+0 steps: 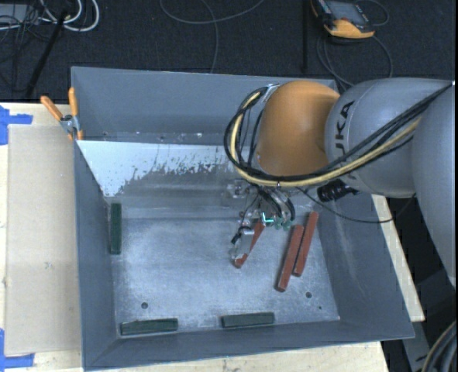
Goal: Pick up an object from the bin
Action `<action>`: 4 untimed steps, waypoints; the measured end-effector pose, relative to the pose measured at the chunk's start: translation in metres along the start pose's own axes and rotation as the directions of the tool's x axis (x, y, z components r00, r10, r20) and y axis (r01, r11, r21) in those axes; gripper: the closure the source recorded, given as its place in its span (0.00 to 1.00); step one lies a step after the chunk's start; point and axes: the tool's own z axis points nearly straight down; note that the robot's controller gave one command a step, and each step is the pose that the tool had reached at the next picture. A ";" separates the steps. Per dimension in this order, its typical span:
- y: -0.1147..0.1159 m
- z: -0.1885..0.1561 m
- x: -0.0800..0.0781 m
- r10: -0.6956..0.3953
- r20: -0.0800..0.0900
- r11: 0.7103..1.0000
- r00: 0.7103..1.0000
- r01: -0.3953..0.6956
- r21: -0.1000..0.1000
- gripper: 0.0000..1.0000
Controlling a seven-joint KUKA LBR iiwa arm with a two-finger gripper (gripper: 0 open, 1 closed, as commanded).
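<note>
Camera view: "UKA" on arm (391,130) above gripper (246,243).

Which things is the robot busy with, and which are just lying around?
Busy with:
gripper
short red stick right under it

Lying around:
long red sticks, side by side to the right
left green bar by the wall
front green bars
</note>
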 end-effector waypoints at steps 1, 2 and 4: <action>-0.084 0.060 0.032 -0.101 0.002 0.995 0.995 0.101 0.000 0.00; -0.063 0.066 0.027 -0.361 0.009 0.933 0.933 0.361 0.003 0.00; -0.097 -0.080 -0.006 -0.525 0.015 0.851 0.851 0.525 0.010 1.00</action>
